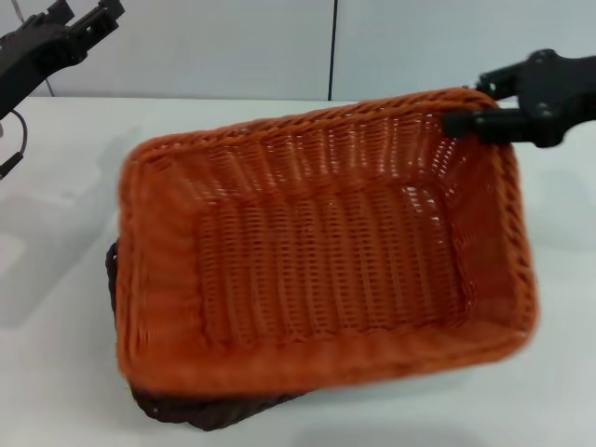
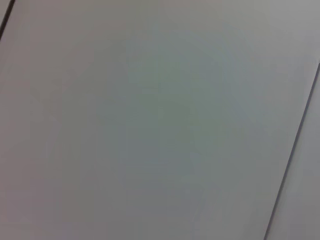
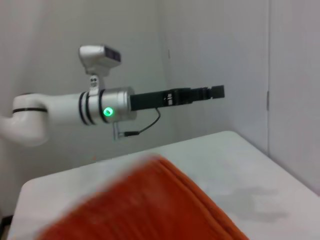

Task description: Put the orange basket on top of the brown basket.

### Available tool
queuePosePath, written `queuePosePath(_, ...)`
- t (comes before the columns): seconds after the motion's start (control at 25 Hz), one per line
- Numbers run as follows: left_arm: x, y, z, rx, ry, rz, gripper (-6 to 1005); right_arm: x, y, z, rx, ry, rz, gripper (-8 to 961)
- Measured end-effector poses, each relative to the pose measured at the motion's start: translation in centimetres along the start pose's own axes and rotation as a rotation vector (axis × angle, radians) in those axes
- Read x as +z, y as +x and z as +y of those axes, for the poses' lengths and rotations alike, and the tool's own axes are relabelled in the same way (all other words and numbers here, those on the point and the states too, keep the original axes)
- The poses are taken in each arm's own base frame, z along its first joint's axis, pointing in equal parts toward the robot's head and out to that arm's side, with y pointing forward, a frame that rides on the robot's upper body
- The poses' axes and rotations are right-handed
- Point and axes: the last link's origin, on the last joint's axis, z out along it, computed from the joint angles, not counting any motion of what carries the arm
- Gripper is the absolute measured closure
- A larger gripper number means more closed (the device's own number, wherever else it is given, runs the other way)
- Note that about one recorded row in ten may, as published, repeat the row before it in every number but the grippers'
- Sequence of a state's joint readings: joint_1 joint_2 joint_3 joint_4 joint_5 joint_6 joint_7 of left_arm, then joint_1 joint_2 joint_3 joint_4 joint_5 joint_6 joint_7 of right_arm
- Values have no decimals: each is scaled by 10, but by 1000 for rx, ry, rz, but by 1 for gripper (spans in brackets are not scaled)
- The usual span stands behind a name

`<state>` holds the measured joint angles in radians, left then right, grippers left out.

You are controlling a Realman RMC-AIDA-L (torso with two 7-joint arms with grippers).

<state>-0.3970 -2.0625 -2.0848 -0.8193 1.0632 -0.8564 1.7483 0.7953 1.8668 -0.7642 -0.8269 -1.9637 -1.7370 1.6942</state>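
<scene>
The orange basket (image 1: 326, 251) fills the middle of the head view, blurred and tilted, lying over the brown basket (image 1: 216, 411). Only a dark strip of the brown basket shows, at the orange basket's left side and under its near left corner. My right gripper (image 1: 463, 122) is shut on the orange basket's braided rim at its far right corner. The right wrist view shows a blurred edge of the orange basket (image 3: 150, 205). My left gripper (image 1: 88, 20) is parked high at the far left, away from both baskets. It also shows in the right wrist view (image 3: 210, 92).
The white table (image 1: 65, 205) lies around the baskets, with a pale wall behind it. The table's far corner shows in the right wrist view (image 3: 245, 160). The left wrist view shows only a plain grey surface.
</scene>
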Motion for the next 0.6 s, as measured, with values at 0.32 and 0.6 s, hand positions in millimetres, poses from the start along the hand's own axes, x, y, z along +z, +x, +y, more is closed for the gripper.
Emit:
queuePosePath(0.32, 2, -4, 1, -2, -3, -8, 135, 19, -1, -7, 3, 55, -35, 482)
queuePosePath(0.6, 3, -6, 1, 7, -2, -12, 135, 7, 13, -25, 79, 244, -166, 336)
